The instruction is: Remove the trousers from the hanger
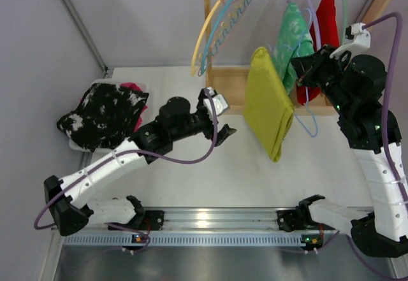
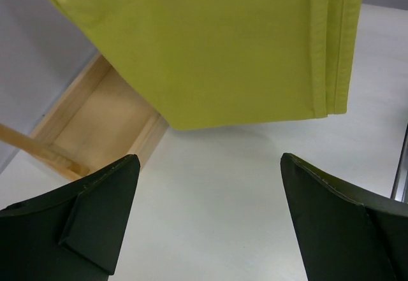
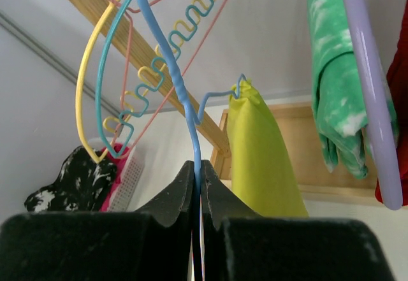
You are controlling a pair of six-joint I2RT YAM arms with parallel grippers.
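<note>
- Worktop (image 1: 210, 172): one pale surface, with both arm bases on a rail at its near edge.
- Wooden rack (image 1: 206, 32): one, at the far side of the worktop, with a top rail and a boxed base.
- Arms: two. The left arm (image 1: 121, 160) reaches across toward the middle; the right arm (image 1: 376, 160) rises up to the rail.
- Trousers: three, two hanging from the rack and the yellow pair from the blue hanger held by the right end effector. The yellow trousers (image 1: 268, 102) hang nearest and lowest, the green trousers (image 1: 290, 39) are just behind them, and the red trousers (image 1: 326, 13) are farthest right.
- Black-and-white garment (image 1: 102, 112): one, heaped on the white basket (image 1: 107, 82) at the left, with one pink garment (image 1: 131, 88) showing beneath it.
- Hangers carrying cloth: the blue hanger (image 3: 183, 99) hooks into the top of the yellow trousers, and a purple hanger (image 3: 370, 102) runs beside the green pair. The red pair's hanger is hard to make out.
- Empty hangers (image 1: 220, 26): a bunch at the left of the rail, in yellow, teal and pink wire; the exact count cannot be told.
- End effectors: two. The left end effector (image 1: 223, 131) has its jaws spread wide and holds nothing, just below the hem of the yellow trousers. The right end effector (image 3: 196, 172) is clamped tight on the wire of the blue hanger.
</note>
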